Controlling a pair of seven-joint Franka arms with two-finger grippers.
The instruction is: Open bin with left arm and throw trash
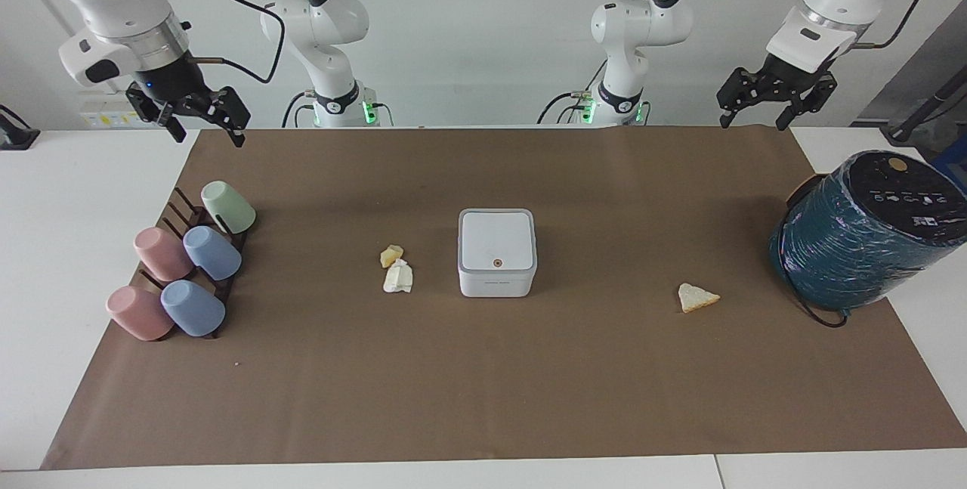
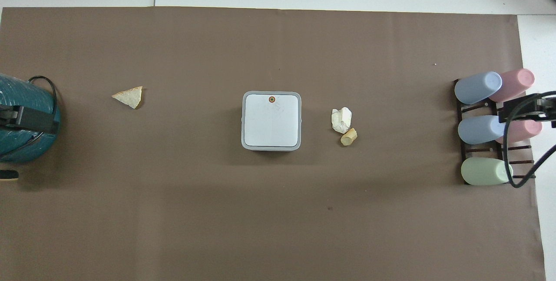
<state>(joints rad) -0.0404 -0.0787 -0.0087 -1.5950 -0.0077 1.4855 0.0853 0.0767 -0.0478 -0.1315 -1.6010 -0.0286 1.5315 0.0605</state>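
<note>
Below and well apart from both raised pincers, the closed bin is seen mid-bench. The left pincer and right pincer hang released. Tissue, yellow chunk and bread piece lie beside it. Nothing seems begun; the lid must be lifted first.

A small white square bin with rounded corners sits mid-table on the brown paper, its lid shut flat — a tiny orange dot marks the lid's edge farther from the robots. Toward the right arm's end lie a crumpled white tissue wad and, touching it, a pale yellow chunk. A tan triangular piece lies flat toward the left arm's end — well apart from the bin.
</note>
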